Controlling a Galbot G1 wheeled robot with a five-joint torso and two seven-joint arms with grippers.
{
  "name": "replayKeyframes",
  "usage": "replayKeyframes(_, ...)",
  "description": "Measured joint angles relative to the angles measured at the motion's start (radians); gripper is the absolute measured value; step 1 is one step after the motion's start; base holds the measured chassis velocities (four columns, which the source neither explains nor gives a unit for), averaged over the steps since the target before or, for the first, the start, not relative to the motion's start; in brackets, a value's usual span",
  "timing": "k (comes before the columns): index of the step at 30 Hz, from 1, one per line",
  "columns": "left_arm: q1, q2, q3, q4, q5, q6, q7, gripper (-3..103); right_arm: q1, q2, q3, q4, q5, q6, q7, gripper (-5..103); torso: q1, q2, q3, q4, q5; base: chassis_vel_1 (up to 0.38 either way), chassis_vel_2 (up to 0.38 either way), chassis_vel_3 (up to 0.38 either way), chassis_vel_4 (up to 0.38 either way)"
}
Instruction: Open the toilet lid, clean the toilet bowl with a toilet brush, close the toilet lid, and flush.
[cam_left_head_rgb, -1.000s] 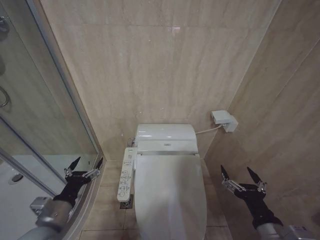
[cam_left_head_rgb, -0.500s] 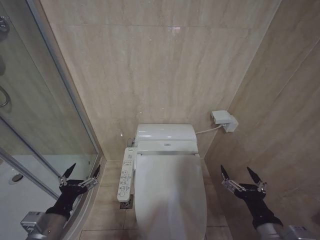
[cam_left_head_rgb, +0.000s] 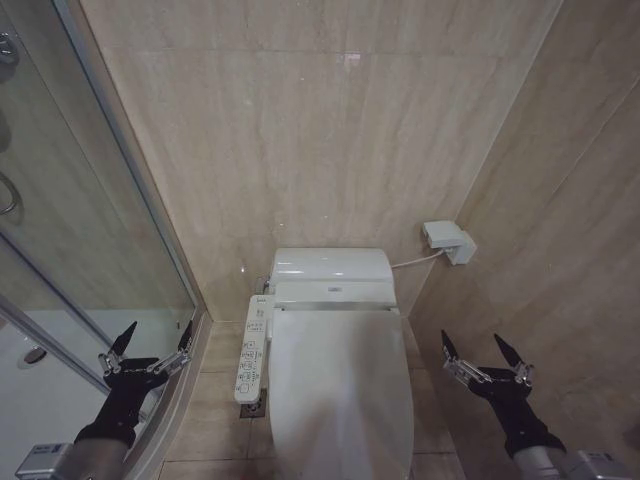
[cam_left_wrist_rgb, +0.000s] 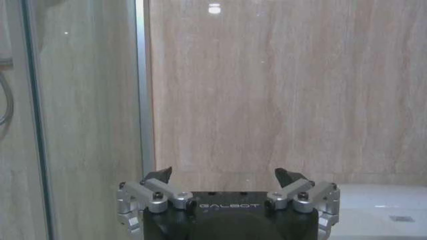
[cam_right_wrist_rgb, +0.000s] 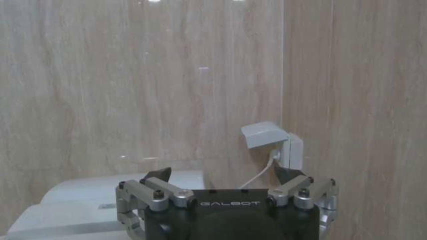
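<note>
Toilet lid (cam_left_head_rgb: 340, 385) closed, lying flat over the toilet bowl (cam_left_head_rgb: 405, 450) at lower centre of the head view, reaching to the bottom edge of the frame. Bowl almost wholly hidden beneath the lid. White bidet-seat unit (cam_left_head_rgb: 331, 272) at the back of the lid, against the beige tiled wall. Long button remote panel (cam_left_head_rgb: 252, 350) fixed along the left side of the lid, touching the seat unit.

Left gripper (cam_left_head_rgb: 146, 348) at lower left of the head view, beside the glass shower door (cam_left_head_rgb: 90, 230), well apart from the lid; fingers spread wide, holding nothing. Same gripper (cam_left_wrist_rgb: 227, 178) at bottom centre of the left wrist view, fingertips apart, facing the wall and the metal door frame (cam_left_wrist_rgb: 142, 85).

Right gripper (cam_left_head_rgb: 483, 352) at lower right of the head view, near the side wall, clear of the lid; fingers spread wide, empty. Same gripper (cam_right_wrist_rgb: 227, 176) at bottom centre of the right wrist view, fingertips apart, facing the white wall socket (cam_right_wrist_rgb: 273, 142) with its cable; seat unit visible at lower left of that view.
</note>
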Motion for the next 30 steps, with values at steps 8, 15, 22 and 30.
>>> replayKeyframes(8, 0.014, -0.006, 0.021, -0.021, -0.008, 0.004, 0.001, 100, 0.0, 0.0, 0.0, 0.0, 0.0, 0.0, 0.0, 100, 0.0, 0.0, 0.0, 0.0, 0.0, 0.0, 0.0, 0.0, 0.0)
replayKeyframes(15, 0.001, -0.015, 0.051, -0.002, 0.0, -0.022, -0.018, 100, 0.0, 0.0, 0.0, 0.0, 0.0, 0.0, 0.0, 100, 0.0, 0.0, 0.0, -0.0001, -0.0001, 0.0, 0.0, 0.0, 0.0)
replayKeyframes(22, 0.0, -0.016, 0.054, 0.0, 0.0, -0.02, -0.027, 100, 0.0, 0.0, 0.0, 0.0, 0.0, 0.0, 0.0, 100, 0.0, 0.0, 0.0, 0.0, -0.0001, 0.0, 0.0, 0.0, 0.0)
replayKeyframes(30, -0.001, -0.016, 0.054, 0.001, 0.001, -0.019, -0.028, 100, 0.0, 0.0, 0.0, 0.0, 0.0, 0.0, 0.0, 100, 0.0, 0.0, 0.0, 0.0, -0.0001, 0.0, 0.0, 0.0, 0.0)
